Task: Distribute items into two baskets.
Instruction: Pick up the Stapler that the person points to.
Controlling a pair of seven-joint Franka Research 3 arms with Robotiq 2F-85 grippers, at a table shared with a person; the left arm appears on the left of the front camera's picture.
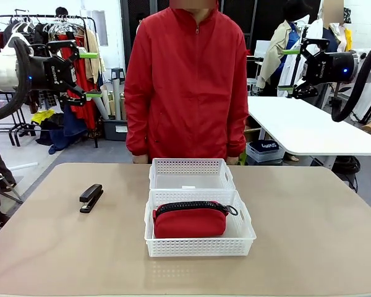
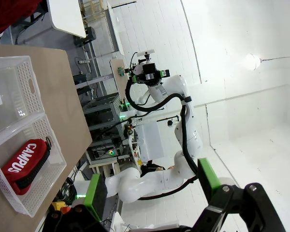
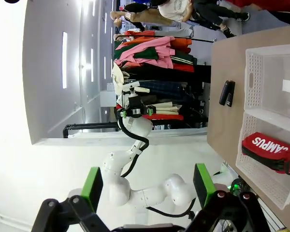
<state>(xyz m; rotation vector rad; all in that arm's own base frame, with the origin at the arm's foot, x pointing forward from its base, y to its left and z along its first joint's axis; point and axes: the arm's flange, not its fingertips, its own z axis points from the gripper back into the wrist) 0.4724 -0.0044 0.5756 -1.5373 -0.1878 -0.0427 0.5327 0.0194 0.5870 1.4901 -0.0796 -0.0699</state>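
Soft red pouch (image 1: 190, 223) — in lattice basket (image 1: 198, 246).

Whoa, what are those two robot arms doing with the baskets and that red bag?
Right now, nothing is being held. The left gripper and right gripper both hang open, high above the table. The red pouch lies in the near basket, and the far basket has nothing in it. The black stapler sits on the table, outside both baskets. A person in a red jacket stands at the far side.
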